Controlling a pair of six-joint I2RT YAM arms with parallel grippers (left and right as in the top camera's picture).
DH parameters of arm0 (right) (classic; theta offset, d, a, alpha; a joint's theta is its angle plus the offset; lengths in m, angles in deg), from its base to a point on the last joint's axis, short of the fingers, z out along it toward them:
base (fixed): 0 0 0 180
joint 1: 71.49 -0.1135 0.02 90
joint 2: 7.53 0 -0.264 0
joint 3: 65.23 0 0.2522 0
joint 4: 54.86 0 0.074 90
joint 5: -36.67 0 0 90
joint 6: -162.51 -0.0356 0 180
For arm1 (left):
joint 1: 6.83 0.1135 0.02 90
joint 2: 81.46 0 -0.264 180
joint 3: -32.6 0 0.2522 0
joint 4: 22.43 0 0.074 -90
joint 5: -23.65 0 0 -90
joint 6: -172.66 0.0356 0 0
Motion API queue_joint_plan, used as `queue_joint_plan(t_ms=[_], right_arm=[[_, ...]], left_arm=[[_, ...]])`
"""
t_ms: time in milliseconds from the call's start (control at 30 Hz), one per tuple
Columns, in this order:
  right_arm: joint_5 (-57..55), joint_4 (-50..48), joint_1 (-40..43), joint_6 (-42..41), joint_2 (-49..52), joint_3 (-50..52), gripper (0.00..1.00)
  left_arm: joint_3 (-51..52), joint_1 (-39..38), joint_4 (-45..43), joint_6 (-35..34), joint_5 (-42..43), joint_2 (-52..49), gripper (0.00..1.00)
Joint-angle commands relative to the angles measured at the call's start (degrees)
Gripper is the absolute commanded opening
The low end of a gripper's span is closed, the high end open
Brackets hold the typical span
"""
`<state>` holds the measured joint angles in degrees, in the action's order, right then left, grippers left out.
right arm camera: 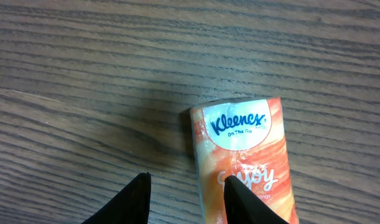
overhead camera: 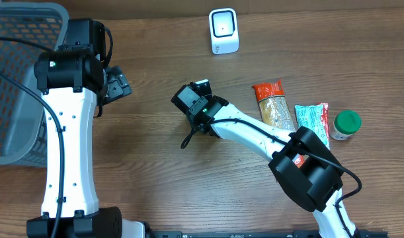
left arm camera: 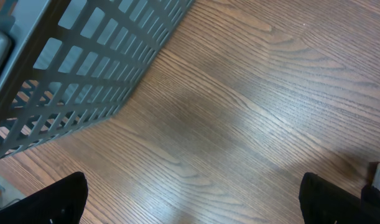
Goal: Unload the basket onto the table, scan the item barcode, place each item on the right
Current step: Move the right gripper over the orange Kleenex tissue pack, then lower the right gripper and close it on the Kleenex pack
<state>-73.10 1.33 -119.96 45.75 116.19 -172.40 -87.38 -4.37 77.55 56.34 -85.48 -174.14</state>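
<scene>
Orange and white, the tissue pack [right arm camera: 249, 149] lies flat on the wooden table [right arm camera: 84, 74], with the word Kleenex printed at the end away from the fingers. The right wrist camera shows it, and the left one just a bit of it. From overhead the right gripper [right arm camera: 188, 180] covers it, near the middle of the table.

The two fingers of this gripper stand apart, and between them bare wood and the left edge of the pack show. One finger is over the pack and the other is beside it, over the table, so the pack is not grasped. Whether the first finger touches the pack, one cannot tell.

The white scanner [overhead camera: 223, 31] stands upright near the far edge of the table, well apart from the right gripper.

The left gripper [left arm camera: 193, 186] hangs over bare wood beside the grey basket [left arm camera: 84, 62]. Its fingers are spread wide and hold nothing.

On the right side of the table three other goods lie in a row: a packet of noodles [overhead camera: 274, 106] with an orange top, a green and white packet [overhead camera: 312, 121] just beside it, and a jar [overhead camera: 347, 123] with a green lid.
</scene>
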Motion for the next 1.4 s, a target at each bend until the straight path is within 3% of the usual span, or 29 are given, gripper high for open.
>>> queue_joint_plan(t_ms=[0, 1067, 1167, 1267, 1367], right_arm=[[-0.76, -0.55, 0.13, 0.26, 0.28, 0.09, 0.41], [-0.94, -0.57, 2.58, 2.80, 5.57, 0.20, 0.40], [-0.72, -0.55, 2.49, 2.80, 5.57, 0.20, 0.31], [1.01, -0.55, 2.47, 2.80, 5.57, 0.20, 0.07], [2.51, -0.33, 2.45, 2.80, 5.49, 0.00, 0.04]], left_arm=[[-0.28, 0.15, 0.09, 1.05, -0.70, -0.31, 1.00], [-0.28, 0.15, 0.09, 1.05, -0.70, -0.31, 1.00], [-0.28, 0.15, 0.09, 1.05, -0.70, -0.33, 0.99], [-0.28, 0.15, 0.09, 1.05, -0.70, -0.31, 0.99], [-0.28, 0.15, 0.09, 1.05, -0.70, -0.31, 1.00]])
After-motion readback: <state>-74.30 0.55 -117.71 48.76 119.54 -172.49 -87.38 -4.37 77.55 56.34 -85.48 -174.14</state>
